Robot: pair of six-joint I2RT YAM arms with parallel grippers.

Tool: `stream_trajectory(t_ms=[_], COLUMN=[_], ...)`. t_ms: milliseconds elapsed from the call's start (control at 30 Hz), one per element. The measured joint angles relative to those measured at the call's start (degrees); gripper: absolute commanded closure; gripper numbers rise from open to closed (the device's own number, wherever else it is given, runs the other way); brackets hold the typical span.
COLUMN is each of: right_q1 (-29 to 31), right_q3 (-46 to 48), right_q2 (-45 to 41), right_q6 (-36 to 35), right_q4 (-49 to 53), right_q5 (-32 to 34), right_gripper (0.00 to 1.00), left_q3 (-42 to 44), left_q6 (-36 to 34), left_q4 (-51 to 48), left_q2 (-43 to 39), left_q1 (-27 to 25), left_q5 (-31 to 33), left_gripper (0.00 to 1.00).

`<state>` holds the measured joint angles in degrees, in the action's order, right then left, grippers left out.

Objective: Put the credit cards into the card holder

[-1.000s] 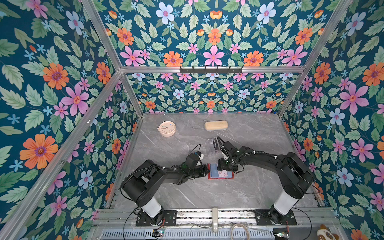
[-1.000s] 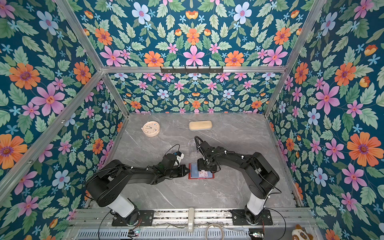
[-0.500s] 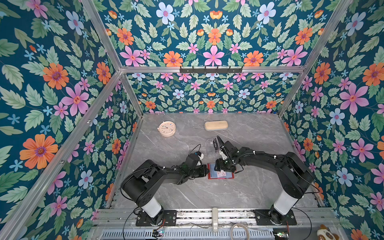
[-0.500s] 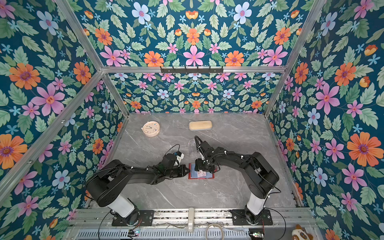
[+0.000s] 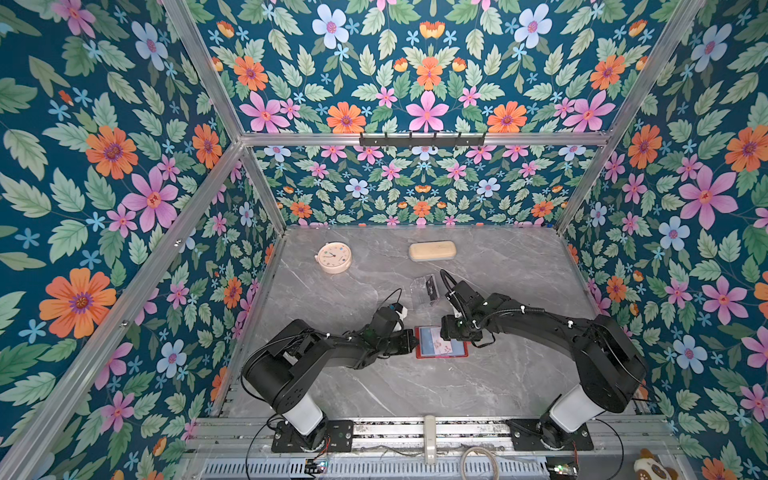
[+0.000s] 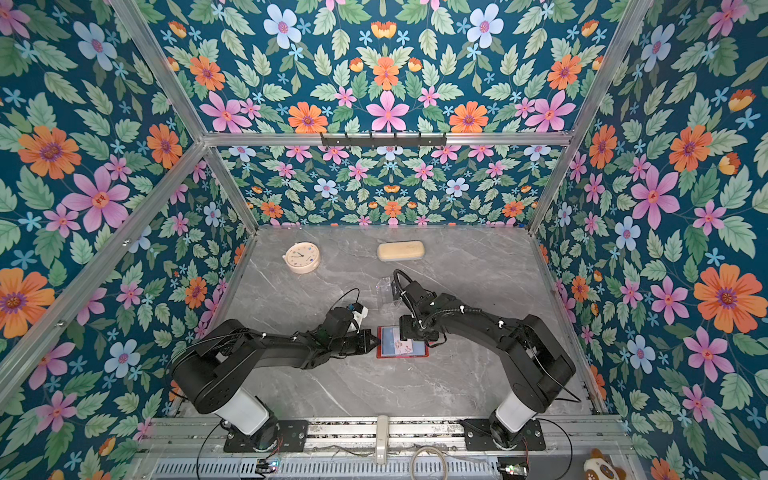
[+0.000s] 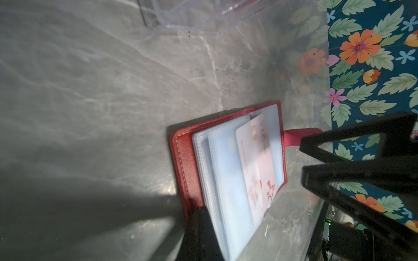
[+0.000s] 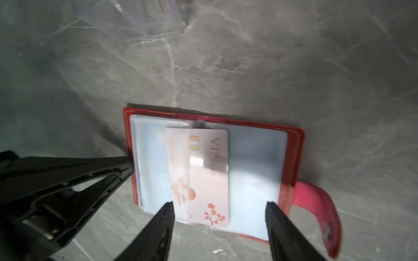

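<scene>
One pale card (image 8: 210, 176) in the card holder (image 8: 296, 146) lies between parted jaws of the right gripper (image 8: 218, 203); the left gripper (image 8: 130, 163), closed, touches its edge.

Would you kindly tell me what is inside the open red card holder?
A pale pink VIP card sits among clear sleeves, seemingly partly inserted; pages beneath are covered.

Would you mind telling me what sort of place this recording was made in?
Probably a robot test cell, not a home: floral wallpaper panels on an aluminium frame box in a marble-look tabletop, and the left arm and right arm are mounted on a front rail.
</scene>
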<state>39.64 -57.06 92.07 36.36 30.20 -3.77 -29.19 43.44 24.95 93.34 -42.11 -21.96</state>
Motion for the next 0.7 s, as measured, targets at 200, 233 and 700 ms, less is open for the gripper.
stream_trajectory(t_ms=[200, 233, 700], right_q1=[0.0, 0.0, 0.0], right_q3=[0.0, -0.1, -0.9], right_q2=[0.6, 0.9, 6.7], right_q6=[0.5, 0.5, -0.5], right_q4=[1.5, 1.6, 0.4], right_q5=[2.4, 2.4, 0.2], right_gripper=[0.84, 0.87, 0.87], left_q3=[-0.2, -0.2, -0.2], left_q6=[0.0, 0.0, 0.0], left_q4=[-0.4, -0.4, -0.7], left_q2=[0.0, 0.0, -0.2], left_q1=[-0.1, -0.1, -0.2], left_q5=[0.1, 0.1, 0.8], left_gripper=[1.00, 1.00, 1.00])
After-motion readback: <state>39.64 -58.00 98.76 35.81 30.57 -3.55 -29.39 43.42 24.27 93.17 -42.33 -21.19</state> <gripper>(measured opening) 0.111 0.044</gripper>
